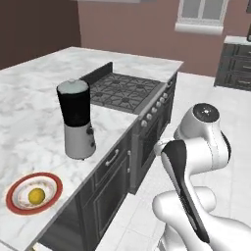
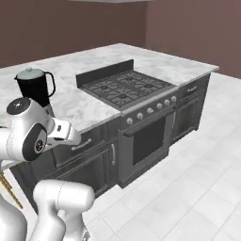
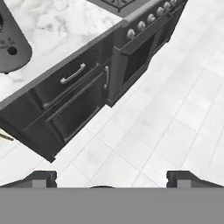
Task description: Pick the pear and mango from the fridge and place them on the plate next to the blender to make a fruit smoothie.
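Pear: the small plain yellow-orange rounded pear [image 1: 36,196] lies near the middle of the round white plate with the broad red rim [image 1: 55,182], which sits on the white marbled counter [image 1: 29,122] near its front edge, just beside the blender [image 1: 76,120], a dark cylindrical jar with grey lid on a light grey base. We judge that half of the task done: plate and blender stand together so the fruit ends up at hand for the smoothie.

We see no second fruit on the plate, so by our reading the mottled mango remains to be fetched from the fridge.

Gripper [image 3: 112,177]: in the hand view the two dark finger tips stand far apart at the bottom, with bare pale floor tiles [image 3: 175,113] between them. Jaws spread wide, nothing held. The hand looks down past the dark cabinet front with its grey bar handles [image 3: 72,74] toward the floor, so the white arm [image 1: 196,162] is folded close to the base, well apart from the plate. We take this tucked pose as suited to driving, not reaching.

Black gas cooktop [image 1: 125,90] with a row of grey knobs lies further along the counter, clear of the plate.

Next need, in our judgement: get to the fridge with the empty hand for the mango.
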Controlling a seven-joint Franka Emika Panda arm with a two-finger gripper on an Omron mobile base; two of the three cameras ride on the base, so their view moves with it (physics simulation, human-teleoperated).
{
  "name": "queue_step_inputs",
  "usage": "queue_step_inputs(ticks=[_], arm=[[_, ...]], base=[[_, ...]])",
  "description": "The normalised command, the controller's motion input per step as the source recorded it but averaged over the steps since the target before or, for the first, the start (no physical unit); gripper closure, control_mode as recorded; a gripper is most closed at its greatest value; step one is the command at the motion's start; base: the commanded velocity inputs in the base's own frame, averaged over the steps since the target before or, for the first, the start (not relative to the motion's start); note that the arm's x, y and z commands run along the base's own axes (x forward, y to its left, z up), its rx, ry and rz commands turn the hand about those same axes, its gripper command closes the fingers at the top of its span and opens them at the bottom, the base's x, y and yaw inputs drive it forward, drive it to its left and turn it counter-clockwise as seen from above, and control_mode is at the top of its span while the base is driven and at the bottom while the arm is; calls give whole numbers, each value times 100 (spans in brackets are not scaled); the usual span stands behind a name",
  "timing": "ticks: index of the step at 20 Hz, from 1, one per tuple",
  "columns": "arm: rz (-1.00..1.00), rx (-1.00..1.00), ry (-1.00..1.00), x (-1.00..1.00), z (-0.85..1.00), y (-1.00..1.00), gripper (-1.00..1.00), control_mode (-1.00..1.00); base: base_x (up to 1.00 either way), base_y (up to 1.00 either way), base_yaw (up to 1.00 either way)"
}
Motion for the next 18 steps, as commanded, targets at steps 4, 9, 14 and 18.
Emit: queue_step_inputs(ticks=[4,9,14,18], arm=[[0,0,0,0,0,0,-100,100],[0,0,0,0,0,0,-100,100],[0,0,0,0,0,0,-100,100],[0,0,0,0,0,0,-100,100]], base=[[17,-3,-69],[50,-13,-63],[84,-5,-52],[100,1,-37]])
